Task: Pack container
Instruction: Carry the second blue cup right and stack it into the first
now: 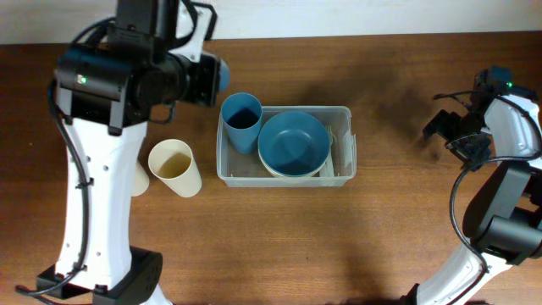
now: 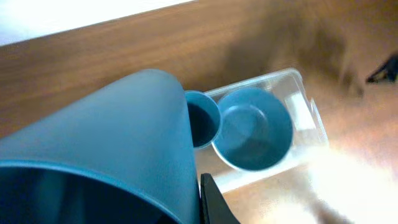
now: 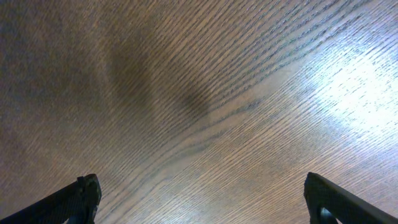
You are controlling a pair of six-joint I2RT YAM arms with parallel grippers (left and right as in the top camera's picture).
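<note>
Left end effector (image 1: 212, 78) gripped a blue cup (image 2: 106, 137) near the container (image 1: 284, 181), presumably for packing; right end effector (image 3: 202, 205) spread wide, empty.

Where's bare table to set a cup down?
Bare wood between the container and the right tool, and in front of the container. Crowded left of it: the cream cup and the left tool holding a blue cup.
</note>
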